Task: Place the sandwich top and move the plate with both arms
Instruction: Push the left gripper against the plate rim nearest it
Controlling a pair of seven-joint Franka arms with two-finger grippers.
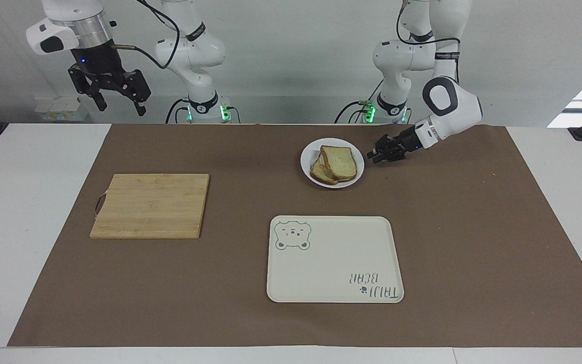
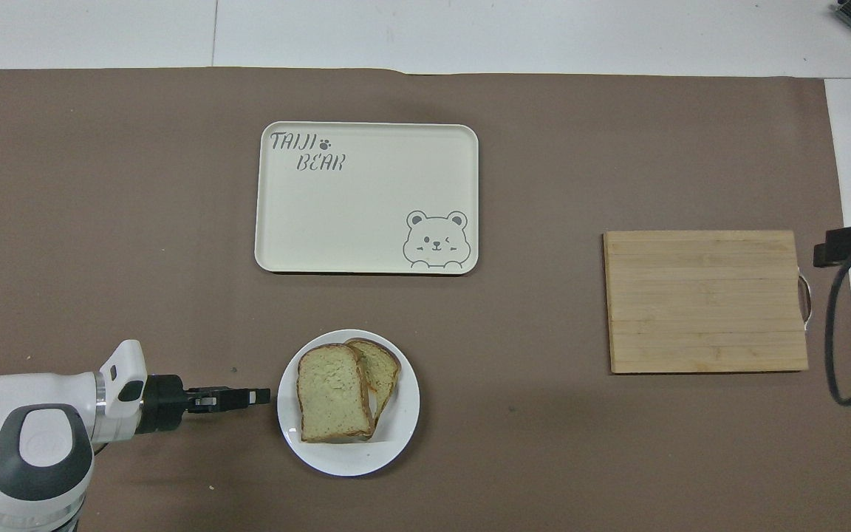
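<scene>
**A:** Starting with our right gripper (image 1: 122,108): it hangs high with its fingers spread wide and nothing between them. From above it looks to be over the bare table just off the handle end of the cutting board (image 1: 152,205). We judge this arm to be waiting.

**B:** Agreed. Then comes the plate (image 1: 308,153), with the sandwich top (image 1: 340,162) already lying on it. It rests on a second slice and is offset, so the lower crust shows past it.

**A:** And our left gripper (image 1: 378,154) is low and tilted, just beside the plate's rim on the left arm's side, and not touching as far as we can see. It is partly open. From above we see it edge-on.

**B:** So we read the step as going for the rim. What worries us?

**A:** The rim is shallow. If we come in too low we scrape the brown mat, and too high we shove the plate toward the right arm instead of gripping it.

**B:** A shove or a tilted lift could also slide the top slice off, since it already sits askew.

**A:** One-sided lifting is the other risk, and the right gripper is well away from the plate. The tray (image 1: 331,263) lies farther from the robots than our left gripper.
</scene>
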